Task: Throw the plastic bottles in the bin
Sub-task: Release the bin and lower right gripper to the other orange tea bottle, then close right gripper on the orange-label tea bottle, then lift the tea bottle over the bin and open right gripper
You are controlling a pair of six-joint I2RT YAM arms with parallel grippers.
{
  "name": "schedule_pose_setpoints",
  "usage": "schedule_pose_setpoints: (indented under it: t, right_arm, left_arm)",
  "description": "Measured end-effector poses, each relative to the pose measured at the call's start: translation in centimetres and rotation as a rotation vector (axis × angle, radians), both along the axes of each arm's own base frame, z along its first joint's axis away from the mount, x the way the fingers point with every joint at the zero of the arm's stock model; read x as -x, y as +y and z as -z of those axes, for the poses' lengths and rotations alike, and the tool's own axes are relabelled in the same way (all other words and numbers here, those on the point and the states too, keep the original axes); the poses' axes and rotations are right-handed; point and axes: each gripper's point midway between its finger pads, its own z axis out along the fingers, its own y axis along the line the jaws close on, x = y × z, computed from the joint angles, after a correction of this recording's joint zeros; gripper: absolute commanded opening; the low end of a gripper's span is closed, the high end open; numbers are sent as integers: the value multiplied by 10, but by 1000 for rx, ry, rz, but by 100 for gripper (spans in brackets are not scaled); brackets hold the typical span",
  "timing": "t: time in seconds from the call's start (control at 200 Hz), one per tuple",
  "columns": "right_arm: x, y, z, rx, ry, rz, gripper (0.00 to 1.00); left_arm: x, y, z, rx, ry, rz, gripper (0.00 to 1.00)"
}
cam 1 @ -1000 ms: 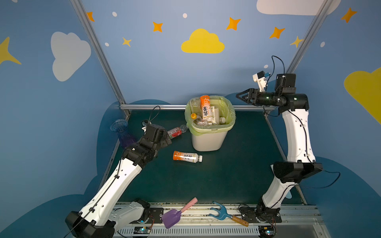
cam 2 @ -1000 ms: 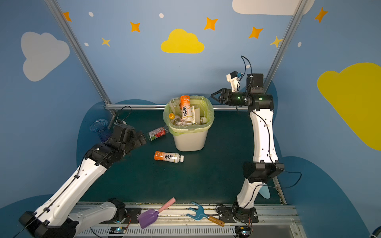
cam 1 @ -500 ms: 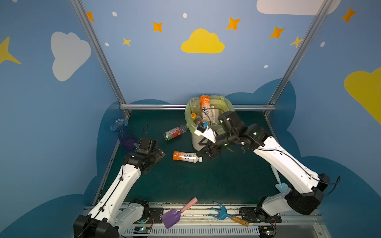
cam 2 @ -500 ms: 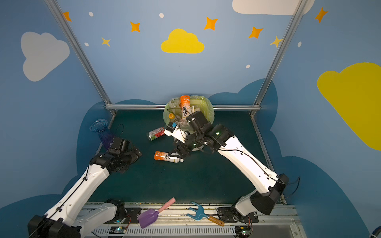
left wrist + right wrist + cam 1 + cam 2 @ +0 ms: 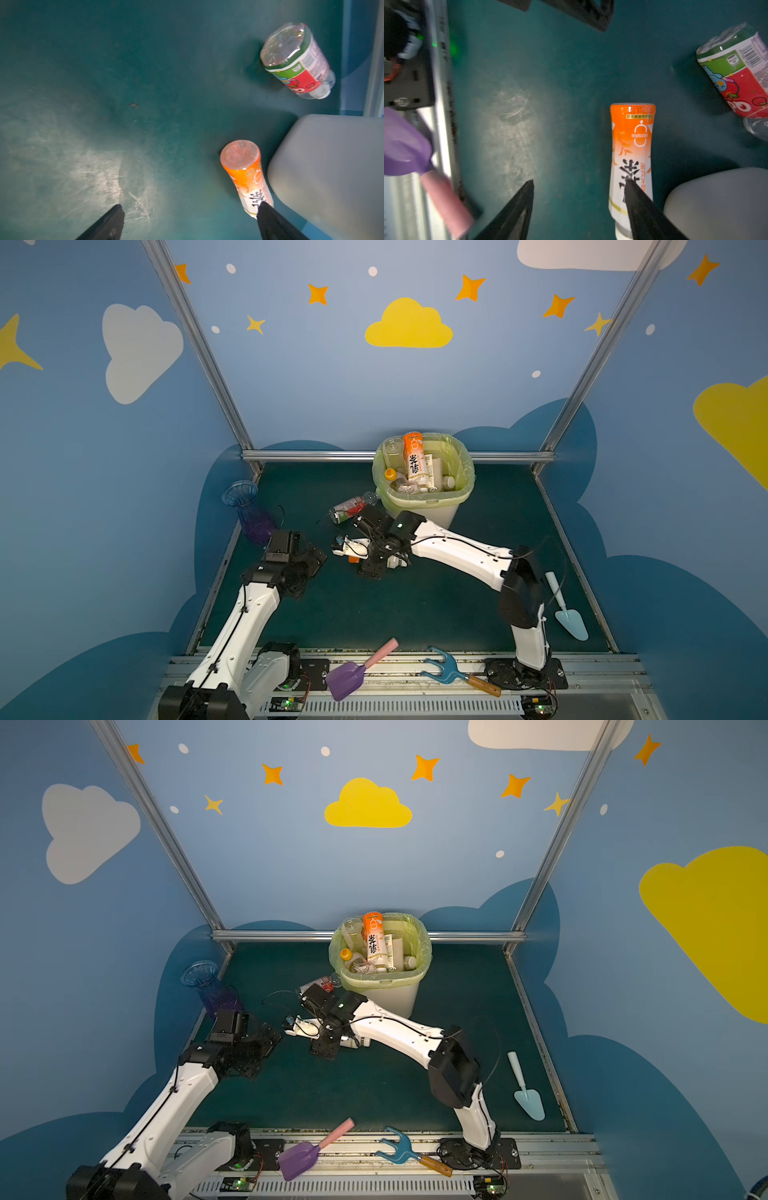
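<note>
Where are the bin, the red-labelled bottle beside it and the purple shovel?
bin (image 5: 444,514), in a top view, on its cream side wall.
red-labelled bottle (image 5: 352,506), in a top view, on its label.
purple shovel (image 5: 345,680), in a top view, on its blade.
</note>
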Motion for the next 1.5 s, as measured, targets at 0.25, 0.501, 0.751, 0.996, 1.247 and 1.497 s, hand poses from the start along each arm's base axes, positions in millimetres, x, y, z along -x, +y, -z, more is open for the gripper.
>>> schedule_pose_setpoints:
  t: [0.25, 0.501, 0.751, 0.996, 1.247, 1.497]
  right_arm:
    - [-39, 22, 32, 99, -114, 25, 72]
    - [-60, 23, 54, 163, -140, 52, 73]
    - [-69, 15, 77, 218, -113, 70, 73]
    - [-71, 19, 81, 203, -90, 87, 64]
    - [-65, 21, 83, 193, -52, 92, 49]
    - [-59, 26, 71, 154, -7, 104, 42]
  left_arm:
    - [-4, 8, 3, 43, -22, -37, 100]
    - [-5, 21, -9, 79, -75, -93, 100]
    - [-8, 27, -15, 111, -98, -117, 100]
    - [-8, 32, -16, 120, -103, -130, 100]
    - [-9, 35, -17, 119, -107, -135, 100]
    - [-8, 37, -17, 114, -105, -137, 100]
